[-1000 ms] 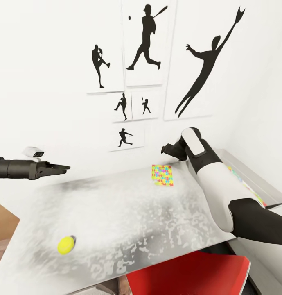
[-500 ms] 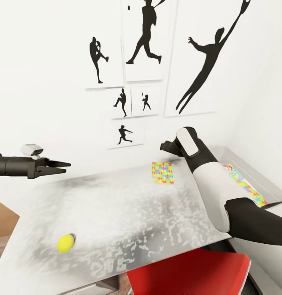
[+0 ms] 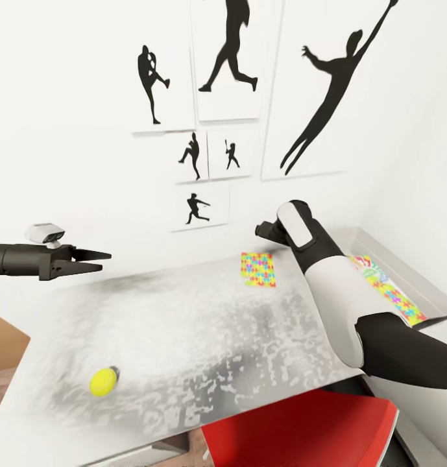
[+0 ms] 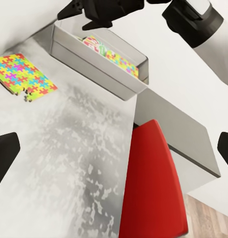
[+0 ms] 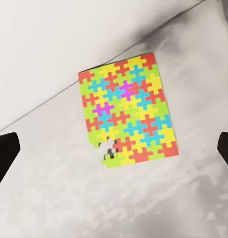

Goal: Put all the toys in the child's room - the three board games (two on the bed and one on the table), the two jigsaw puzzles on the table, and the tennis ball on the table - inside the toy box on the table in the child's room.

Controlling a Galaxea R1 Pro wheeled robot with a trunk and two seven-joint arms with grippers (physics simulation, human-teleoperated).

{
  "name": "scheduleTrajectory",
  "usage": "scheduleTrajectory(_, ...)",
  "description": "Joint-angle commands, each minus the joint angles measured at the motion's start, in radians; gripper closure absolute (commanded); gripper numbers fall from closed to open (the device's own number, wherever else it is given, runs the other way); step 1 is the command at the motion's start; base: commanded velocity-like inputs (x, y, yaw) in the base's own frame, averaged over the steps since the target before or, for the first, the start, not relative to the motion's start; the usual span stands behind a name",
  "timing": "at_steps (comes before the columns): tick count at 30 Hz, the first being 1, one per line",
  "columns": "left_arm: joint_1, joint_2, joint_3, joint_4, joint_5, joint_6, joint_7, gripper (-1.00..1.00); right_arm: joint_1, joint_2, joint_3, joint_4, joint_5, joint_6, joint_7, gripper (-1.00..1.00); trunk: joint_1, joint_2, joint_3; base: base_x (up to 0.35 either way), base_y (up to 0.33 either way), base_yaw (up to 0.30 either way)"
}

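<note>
The white wall (image 3: 74,130) ahead of me carries the black baseball silhouette pictures (image 3: 327,91), and below it stretches the long pale grey table (image 3: 184,337), its top mottled with dark and light patches. A red chair (image 3: 301,434) is tucked partly under the table's near edge, just below my right arm. At the table's far right end sits the toy box (image 3: 418,292), a shallow light grey bin against the wall; inside it I can see colourful printed and jigsaw-patterned contents (image 3: 388,288), though I cannot tell how many separate items lie there. My right arm reaches across in front of the box toward the wall, and my right gripper (image 3: 265,230) hangs above the far edge of the table, near the jigsaw puzzle (image 3: 258,269) that lies flat there, close to the wall. In the right wrist view that puzzle (image 5: 127,110) sits between my two dark fingertips (image 5: 4,156), which stand wide apart and hold nothing; one corner of the sheet has a few pieces loose. My left gripper (image 3: 96,259) is held out level over the table's left end, well apart from everything on it, its fingers parted a little at the tips and empty; the left wrist view shows them spread wide too. The tennis ball (image 3: 103,382) rests on the table near its front left corner, far from the toy box and the puzzle.
</note>
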Motion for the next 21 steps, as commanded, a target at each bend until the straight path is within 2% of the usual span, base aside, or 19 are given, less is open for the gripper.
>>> scheduleTrajectory(1,-0.001,0.001,0.000,0.000,0.001,0.011,-0.003,-1.00,-0.001,-0.001,0.011,-0.001,-0.010,-0.003,-0.010,-1.00,0.001,-0.002,-0.004,0.000,0.000,0.000)
scheduleTrajectory(11,-0.001,0.001,0.000,-0.001,0.001,0.009,-0.003,-1.00,-0.001,-0.002,0.082,0.001,-0.008,-0.057,0.028,-1.00,0.001,-0.002,-0.020,0.000,0.000,0.000)
scheduleTrajectory(21,-0.001,0.001,0.025,-0.002,0.002,0.007,-0.003,-1.00,-0.001,-0.002,0.107,0.001,-0.005,-0.077,0.035,-1.00,0.001,-0.002,-0.037,0.000,0.000,0.000)
